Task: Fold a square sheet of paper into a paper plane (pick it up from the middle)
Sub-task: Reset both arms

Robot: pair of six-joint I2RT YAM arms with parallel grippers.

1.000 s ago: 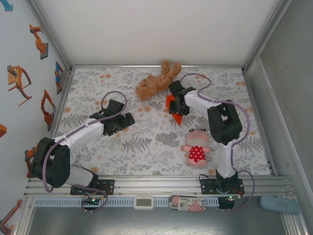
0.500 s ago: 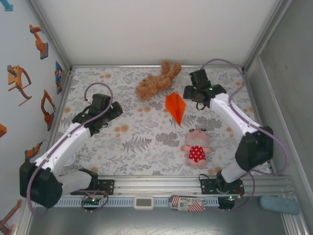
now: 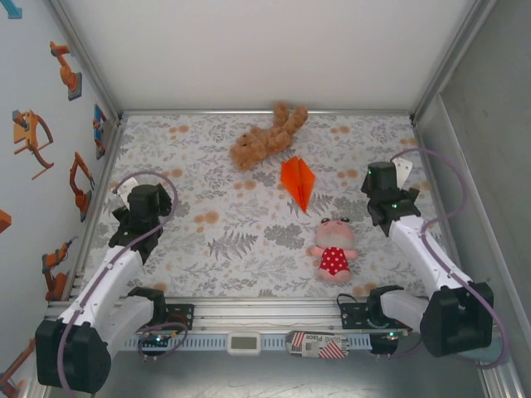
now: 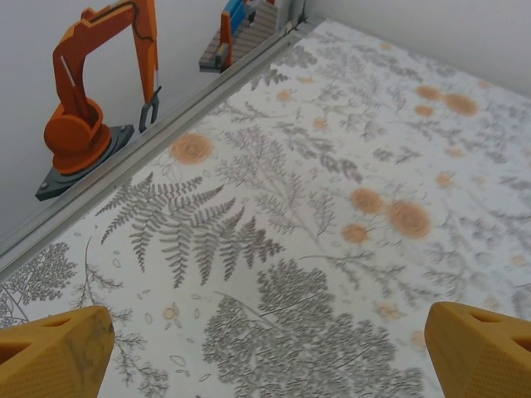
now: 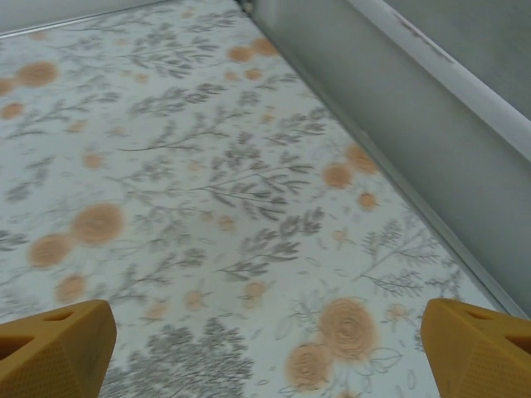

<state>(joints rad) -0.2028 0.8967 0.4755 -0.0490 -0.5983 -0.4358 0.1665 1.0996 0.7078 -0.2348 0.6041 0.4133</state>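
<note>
Right arm [image 3: 419, 249] back; one paper plane [image 3: 298, 181]

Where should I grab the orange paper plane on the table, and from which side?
Pinch the paper plane across its centre crease at the wide middle, coming straight down from above. It lies flat, tip toward the doll, with the bear close behind its back end, so the ends look crowded while its long sides are free.

A small red-and-white striped package [image 3: 317, 344] by the front rail [image 3: 265, 319] bears print whose last word looks like "Place"; the rest is too small to read.
</note>
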